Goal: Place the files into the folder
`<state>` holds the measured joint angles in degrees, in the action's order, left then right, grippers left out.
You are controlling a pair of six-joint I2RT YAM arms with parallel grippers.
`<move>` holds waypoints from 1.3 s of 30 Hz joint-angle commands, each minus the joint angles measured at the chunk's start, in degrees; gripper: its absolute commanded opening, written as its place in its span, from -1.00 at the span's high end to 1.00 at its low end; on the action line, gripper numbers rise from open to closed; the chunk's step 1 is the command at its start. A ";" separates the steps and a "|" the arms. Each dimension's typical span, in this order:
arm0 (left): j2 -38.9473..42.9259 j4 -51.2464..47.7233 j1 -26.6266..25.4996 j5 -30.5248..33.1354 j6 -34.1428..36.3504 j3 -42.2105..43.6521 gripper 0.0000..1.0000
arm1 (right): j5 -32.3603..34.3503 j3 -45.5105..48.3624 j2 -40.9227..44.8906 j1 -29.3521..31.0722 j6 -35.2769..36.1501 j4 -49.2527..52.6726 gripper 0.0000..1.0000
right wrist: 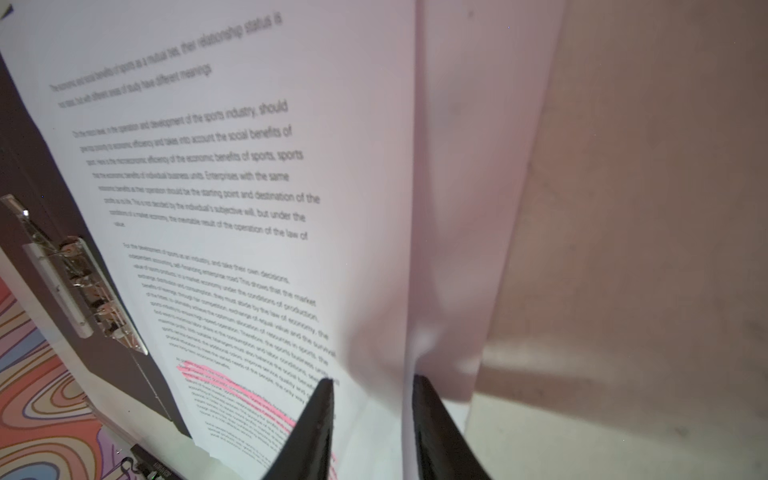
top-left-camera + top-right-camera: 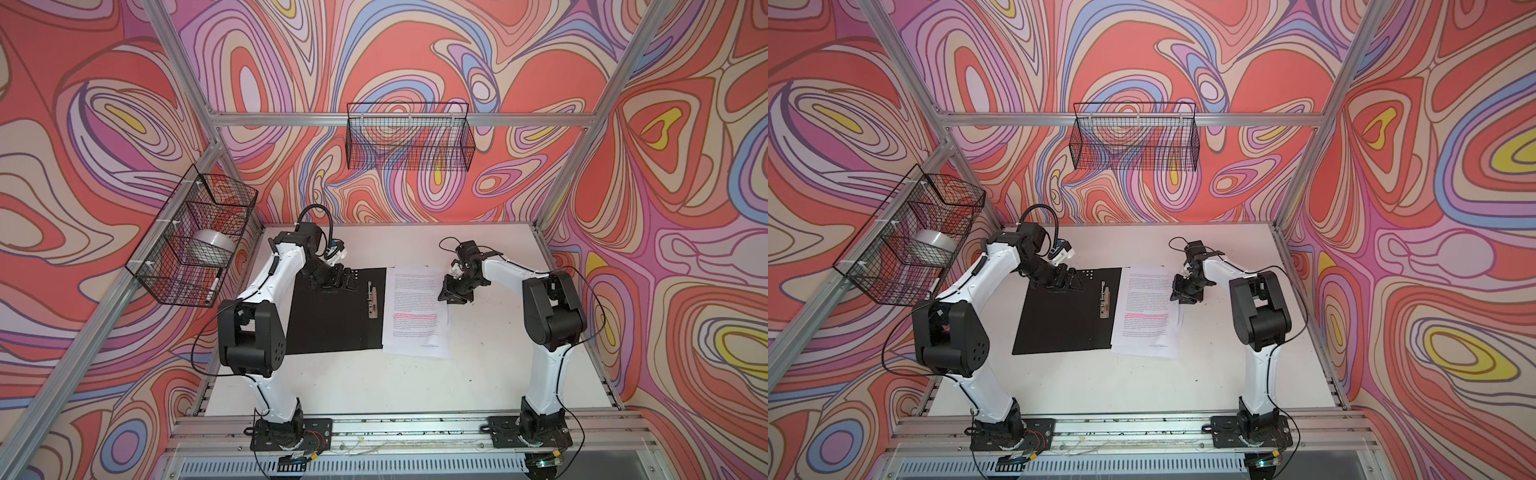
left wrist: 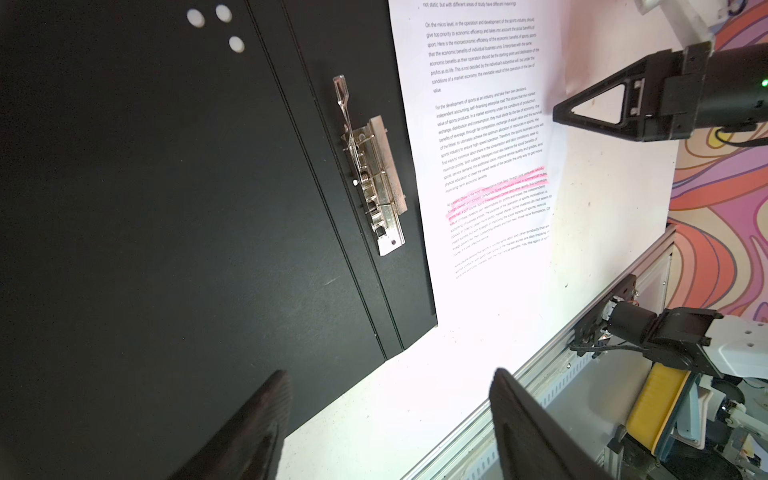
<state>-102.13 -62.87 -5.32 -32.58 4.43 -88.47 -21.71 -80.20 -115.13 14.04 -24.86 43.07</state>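
The folder (image 2: 332, 320) (image 2: 1059, 320) lies open on the white table, black inside up, its metal clip (image 2: 371, 301) (image 3: 374, 183) near its right edge. The files (image 2: 417, 316) (image 2: 1148, 316), white printed sheets with a pink band, lie flat just right of the clip. My left gripper (image 2: 345, 283) (image 3: 390, 374) hovers open over the folder's far part, holding nothing. My right gripper (image 2: 451, 297) (image 1: 374, 378) is down at the files' right edge. Its jaws stand apart, and a raised fold of the paper (image 1: 415, 291) stands between them against one finger.
A wire basket (image 2: 195, 237) on the left wall holds a tape roll (image 2: 214, 245) and a pen. Another wire basket (image 2: 409, 137) hangs on the back wall. An aluminium rail (image 2: 395, 428) with both arm bases runs along the table's front edge.
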 commanded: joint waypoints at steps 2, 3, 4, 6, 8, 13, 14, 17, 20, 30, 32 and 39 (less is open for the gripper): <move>1.38 -1.73 -0.19 -0.72 0.66 1.43 -0.52 | 8.17 4.14 7.74 0.02 -4.20 1.56 0.20; 1.38 -1.64 -0.13 -0.69 0.60 1.54 -0.52 | 8.06 5.11 8.66 0.03 -4.80 1.34 0.19; 1.42 -1.59 -0.19 -0.72 0.63 1.70 -0.52 | 7.68 6.02 9.47 0.02 -5.45 1.19 0.17; 1.24 -1.64 -0.15 -0.82 0.67 1.63 -0.52 | 5.30 8.07 10.25 0.02 -6.41 -0.18 0.15; 1.11 -1.64 -0.13 -0.83 0.69 1.48 -0.52 | 0.91 10.04 10.28 0.06 -7.50 -2.85 0.14; 1.28 -1.83 -0.14 -0.83 0.75 0.95 -0.52 | -1.00 11.21 8.94 0.02 -9.26 -4.14 0.13; 1.43 -1.82 -0.17 -0.80 0.80 1.01 -0.53 | -0.45 11.38 9.00 0.02 -9.61 -4.07 0.12; 1.85 -1.75 -0.14 -0.73 1.01 1.43 -0.53 | 0.30 11.46 8.74 0.01 -9.78 -3.71 0.11; 2.03 -1.55 -0.13 -0.74 1.10 1.98 -0.53 | -1.66 12.37 8.18 0.02 -10.08 -4.88 0.10; 1.86 -1.38 -0.13 -0.81 1.17 1.89 -0.53 | -0.72 14.00 7.21 0.02 -10.74 -5.28 0.10; 1.84 -1.38 -0.13 -0.82 1.15 1.98 -0.53 | -2.25 14.51 7.03 0.02 -10.70 -6.40 0.10; 2.00 -1.38 -0.13 -0.74 1.08 1.98 -0.53 | -8.91 15.52 4.83 0.02 -10.78 -10.52 0.12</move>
<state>-101.60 -62.83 -5.32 -32.82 4.47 -87.20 -28.38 -66.17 -107.72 13.96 -35.53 34.35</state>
